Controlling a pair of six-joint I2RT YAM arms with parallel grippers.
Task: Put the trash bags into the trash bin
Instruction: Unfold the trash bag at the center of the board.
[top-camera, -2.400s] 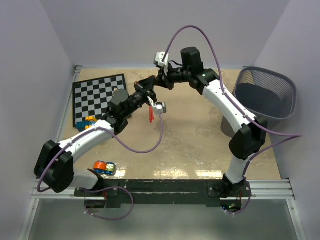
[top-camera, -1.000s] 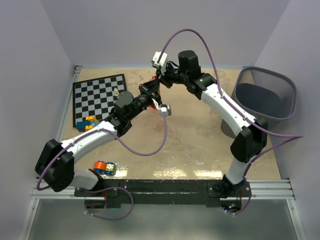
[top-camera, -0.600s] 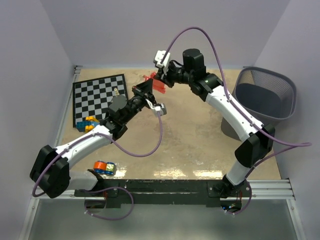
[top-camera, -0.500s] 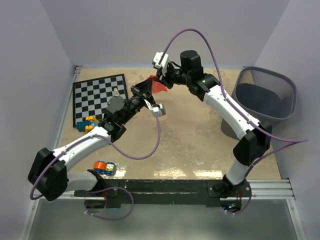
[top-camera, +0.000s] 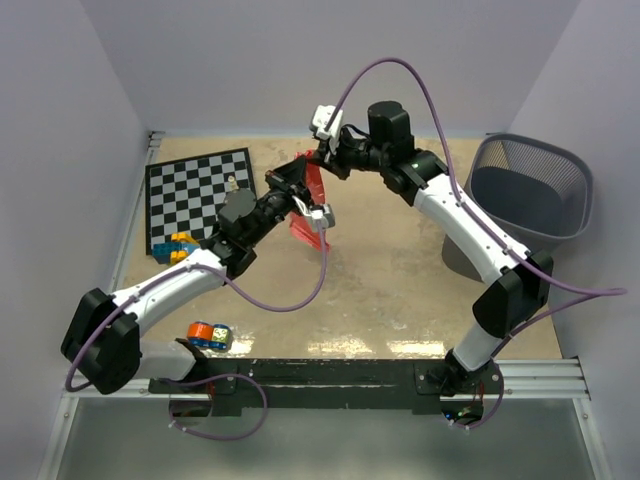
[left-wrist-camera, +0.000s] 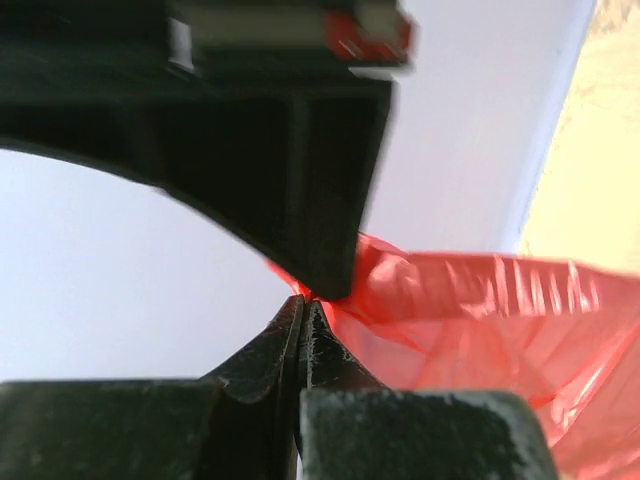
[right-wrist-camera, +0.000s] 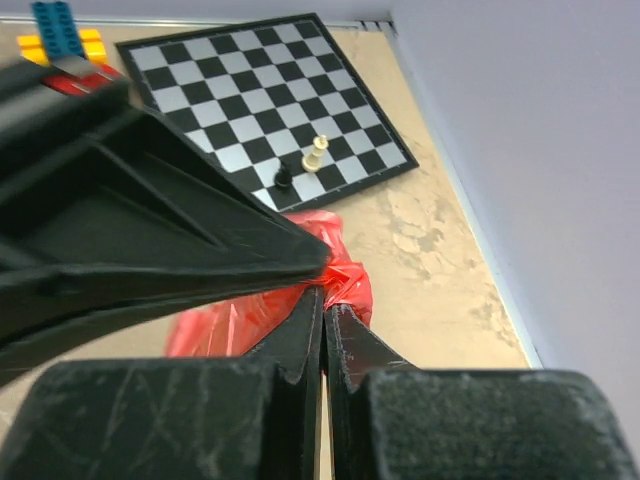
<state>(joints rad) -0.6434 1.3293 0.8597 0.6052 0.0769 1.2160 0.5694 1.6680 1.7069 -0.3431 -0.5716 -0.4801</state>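
Observation:
A thin red-orange trash bag hangs in the air over the back middle of the table, held at its top edge where the two grippers meet tip to tip. My left gripper is shut on the film, and the left wrist view shows its tips pinching the bag. Pinching the same bunched edge from the other side, my right gripper is shut too. The dark grey mesh trash bin stands upright at the table's right edge, well away from both grippers.
A chessboard lies at the back left with two chess pieces near its corner. Coloured toy blocks sit at its near edge, and a small orange-and-blue toy lies by the left arm's base. Walls close in on three sides.
The bag, bunched small between the two grippers a second ago, now hangs spread out below them. Both grippers stayed shut and close together, shifting slightly.

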